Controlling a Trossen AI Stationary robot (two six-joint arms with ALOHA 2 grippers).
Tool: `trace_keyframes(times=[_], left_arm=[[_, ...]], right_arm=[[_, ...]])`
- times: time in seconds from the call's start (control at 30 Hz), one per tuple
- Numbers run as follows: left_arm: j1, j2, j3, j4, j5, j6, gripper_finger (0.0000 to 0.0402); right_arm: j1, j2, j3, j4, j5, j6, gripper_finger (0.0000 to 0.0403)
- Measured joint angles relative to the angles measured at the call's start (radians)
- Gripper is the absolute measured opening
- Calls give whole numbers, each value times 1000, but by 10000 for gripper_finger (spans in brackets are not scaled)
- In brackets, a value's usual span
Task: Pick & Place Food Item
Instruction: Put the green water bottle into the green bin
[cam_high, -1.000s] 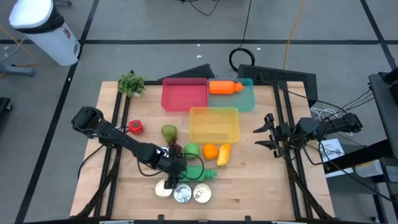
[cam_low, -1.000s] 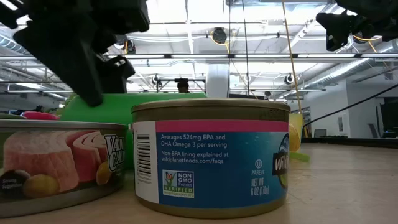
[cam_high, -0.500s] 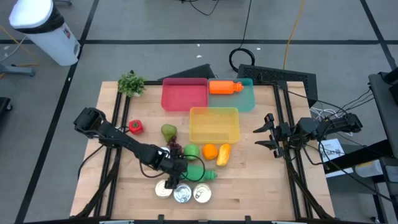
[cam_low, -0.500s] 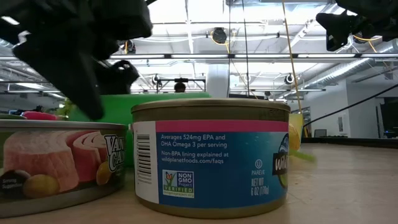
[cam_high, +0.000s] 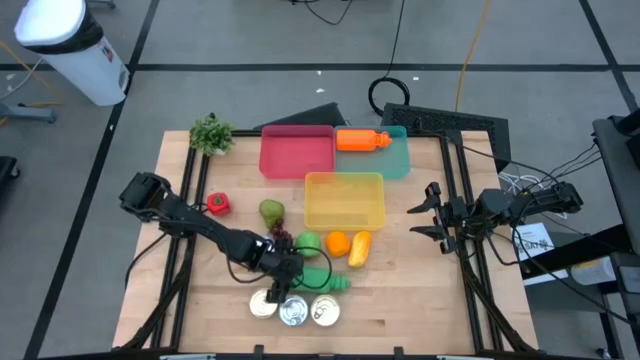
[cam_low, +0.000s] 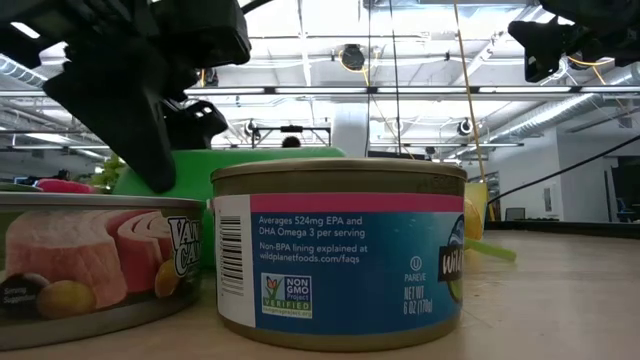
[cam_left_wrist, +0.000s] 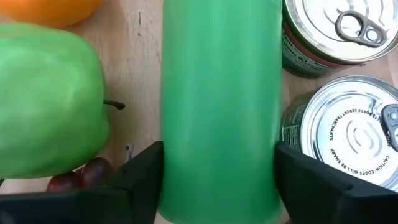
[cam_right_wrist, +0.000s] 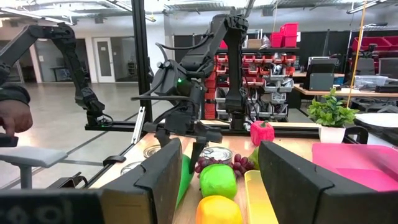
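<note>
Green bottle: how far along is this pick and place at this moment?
Early. An orange bottle already lies in the teal bin; yellow bin and pink bin look empty. In hand: left gripper straddles the lying green bottle beside the cans. Lift and placing remain. Right gripper waits open at the table's right edge.

Our left arm reaches from the frame's left edge down toward the lower centre, its left tool low over the tabletop, fingers spread and straddling a green bottle. Our right arm waits at the right edge, its right tool raised, fingers parted, gripping nothing.
</note>
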Motion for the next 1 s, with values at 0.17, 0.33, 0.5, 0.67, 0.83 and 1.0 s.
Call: trace_keyframes(times=[0.17,0.33,0.5,0.67,0.83,1.0], left_arm=[[14,-16,-2,-8,23,1,219],[19,-87,-10,-30,11,11,214],[16,-185,-6,-5,-87,27,213],[12,-262,-5,4,-192,58,213],[14,-289,-4,14,-273,76,213],[30,-288,-4,21,-267,73,213]], right_arm=[[0,0,0,0,0,0,196],[0,0,0,0,0,0,196],[0,0,0,1,0,0,196],[0,0,0,0,0,0,196],[0,4,0,5,0,20,196],[2,101,-25,135,0,61,196]])
